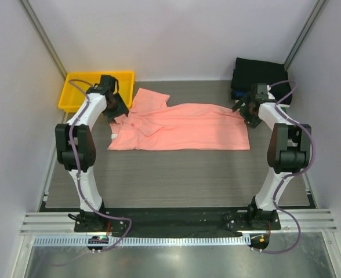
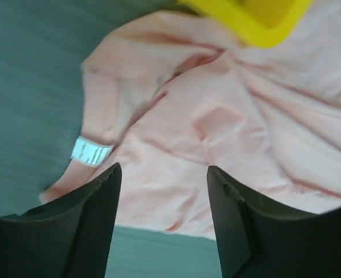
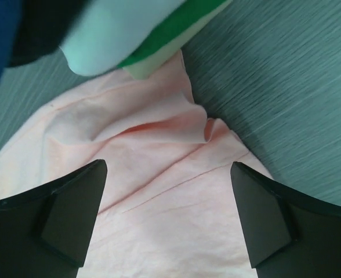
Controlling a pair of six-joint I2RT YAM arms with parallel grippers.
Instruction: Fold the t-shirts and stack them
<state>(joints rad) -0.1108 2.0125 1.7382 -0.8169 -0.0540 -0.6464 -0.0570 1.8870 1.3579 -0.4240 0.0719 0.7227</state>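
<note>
Tabletop (image 1: pixel 176 174) is the widest thing in the overhead view, a grey grained surface running between the two arms. Across its far half lies the salmon-pink t-shirt (image 1: pixel 188 130), spread lengthwise with its hem toward the right arm and its collar and sleeves toward the left. The body lies fairly flat, but the left end is rumpled, with one sleeve folded over and another poking toward the far edge. It looks already folded in half lengthwise, ready for the next fold.

Next in size is the folded stack (image 1: pixel 260 75) in the far right corner. From the right wrist camera it shows dark blue, black, white and green layers, just beside the pink hem corner; I cannot tell whether they touch. That corner is probably where the pink shirt should end up. The yellow tray (image 1: pixel 80 92) sits in the far left corner, close to the sleeve end.

The left gripper (image 1: pixel 117 107) hangs over the bunched collar area, its fingers spread and holding nothing. The right gripper (image 1: pixel 249 113) hangs over the hem corner, likewise spread wide and empty. With one arm at each end, they seem placed to pinch both ends together.

Smallest is the white label (image 2: pixel 92 152), showing at the collar edge just ahead of the left fingers.
</note>
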